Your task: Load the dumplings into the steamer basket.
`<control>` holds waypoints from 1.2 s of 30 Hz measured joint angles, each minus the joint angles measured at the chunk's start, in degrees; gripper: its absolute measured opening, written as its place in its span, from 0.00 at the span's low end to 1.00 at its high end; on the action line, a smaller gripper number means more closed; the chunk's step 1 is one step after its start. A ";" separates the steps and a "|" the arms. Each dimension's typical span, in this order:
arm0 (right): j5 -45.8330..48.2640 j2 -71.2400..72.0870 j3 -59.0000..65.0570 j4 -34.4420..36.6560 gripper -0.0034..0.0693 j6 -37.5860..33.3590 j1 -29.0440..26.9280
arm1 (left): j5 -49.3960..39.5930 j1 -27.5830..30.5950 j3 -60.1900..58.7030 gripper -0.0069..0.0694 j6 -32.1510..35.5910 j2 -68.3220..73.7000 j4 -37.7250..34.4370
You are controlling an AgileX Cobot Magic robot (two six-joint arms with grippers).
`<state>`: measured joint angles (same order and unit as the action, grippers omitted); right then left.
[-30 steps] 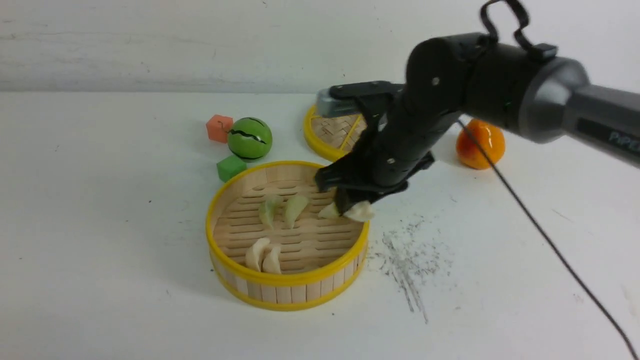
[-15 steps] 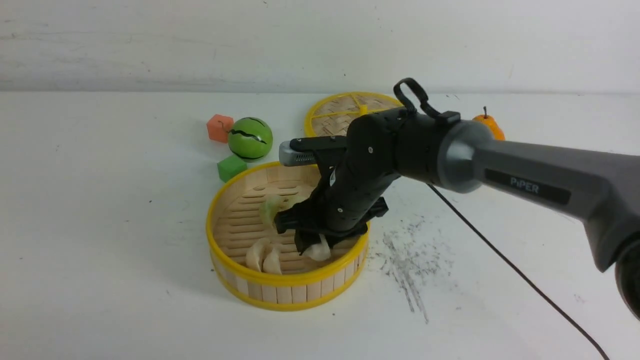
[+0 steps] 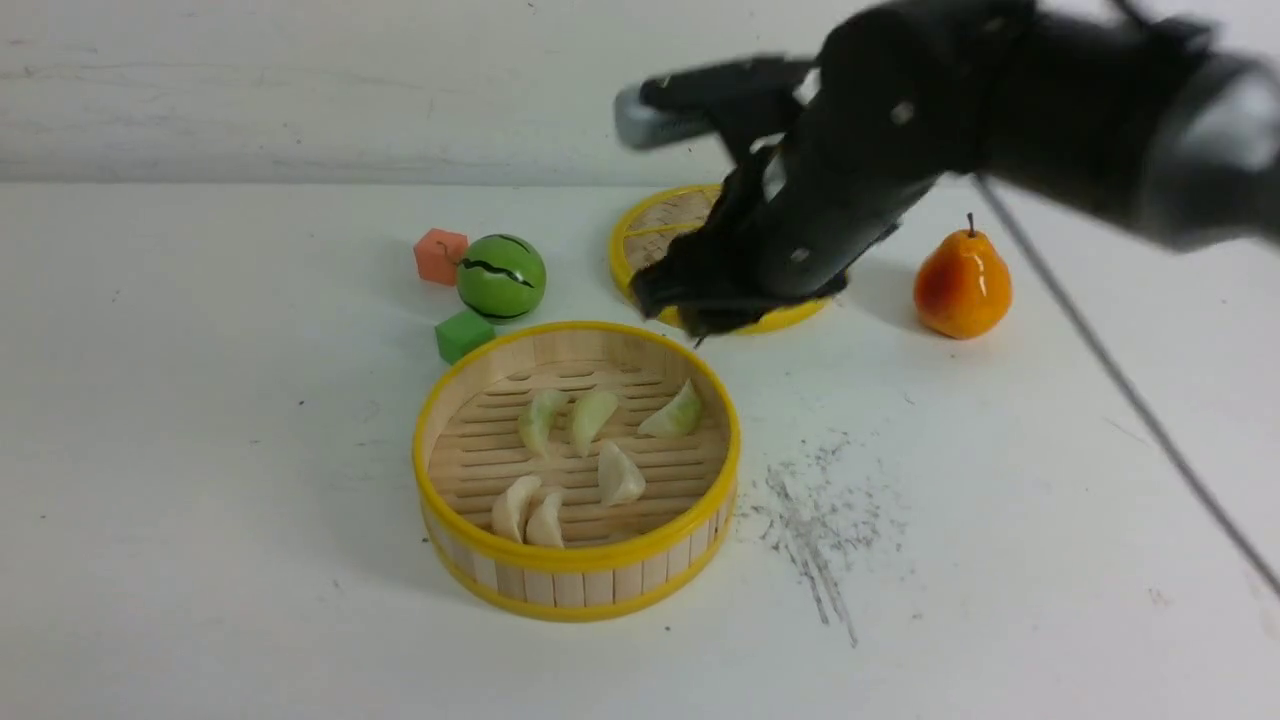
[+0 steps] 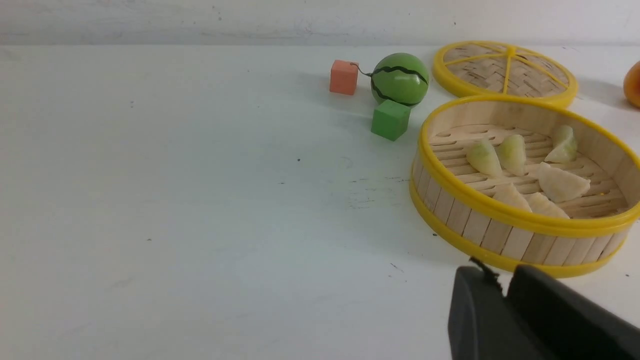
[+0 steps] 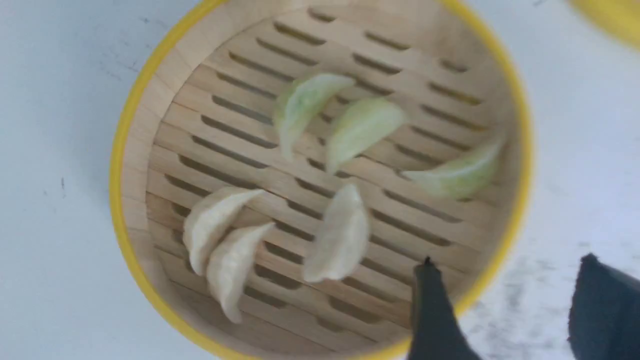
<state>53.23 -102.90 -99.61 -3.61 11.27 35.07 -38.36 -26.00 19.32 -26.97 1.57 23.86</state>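
Note:
The steamer basket (image 3: 575, 560) stands at the middle of the table with several dumplings on its slatted floor. Three pale green ones (image 3: 592, 415) lie at the far side, three cream-white ones (image 3: 620, 475) nearer. My right gripper (image 3: 695, 318), blurred, hangs high above the basket's far right rim, in front of the woven lid. In the right wrist view its gripper (image 5: 507, 260) is open and empty over the basket's rim (image 5: 120, 150). My left gripper (image 4: 502, 272) is shut on nothing, high above the table, away from the basket.
A flat woven yellow-rimmed lid (image 3: 650, 240) lies behind the basket. An orange pear (image 3: 962, 285) stands at the right. A green watermelon ball (image 3: 500, 277), an orange cube (image 3: 439, 256) and a green cube (image 3: 462, 335) sit at the back left. Dark scuff marks (image 3: 815, 520) lie right of the basket.
My right gripper carried a white dumpling down into the basket, let it go and rose up and back. That dumpling now lies on the basket's floor.

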 joint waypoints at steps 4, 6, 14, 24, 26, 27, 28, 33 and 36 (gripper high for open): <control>4.49 16.47 4.55 -7.55 0.14 -0.70 0.00 | 0.05 0.00 0.00 0.21 0.00 0.00 0.00; 3.97 23.82 9.97 -8.37 0.05 -0.64 0.00 | 0.05 0.00 0.00 0.21 0.00 0.00 0.00; -22.98 55.09 50.19 -9.17 0.02 4.92 0.00 | 0.00 0.00 0.00 0.22 0.00 0.00 0.00; -56.34 81.23 86.87 -13.51 0.04 7.16 0.00 | 0.00 0.00 0.00 0.22 0.00 0.00 0.00; -57.82 85.08 90.29 -13.58 0.04 8.60 0.00 | 0.00 0.00 0.00 0.23 0.00 0.00 0.00; -58.38 85.80 91.16 -13.58 0.04 9.02 0.00 | 0.00 0.00 0.00 0.23 0.00 0.00 0.00; -59.39 87.44 92.42 -13.63 0.04 9.62 0.00 | 0.00 0.00 0.00 0.23 0.00 0.00 0.00; -58.07 92.84 95.82 -13.69 0.04 9.78 0.00 | 0.00 0.00 0.00 0.24 0.00 0.00 0.00; -54.23 94.63 96.87 -13.80 0.04 9.36 0.00 | 0.00 0.00 0.00 0.24 0.00 0.00 0.00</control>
<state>-1.00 -8.27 -2.74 -17.41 20.64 35.07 -38.37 -26.00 19.32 -26.97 1.57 23.86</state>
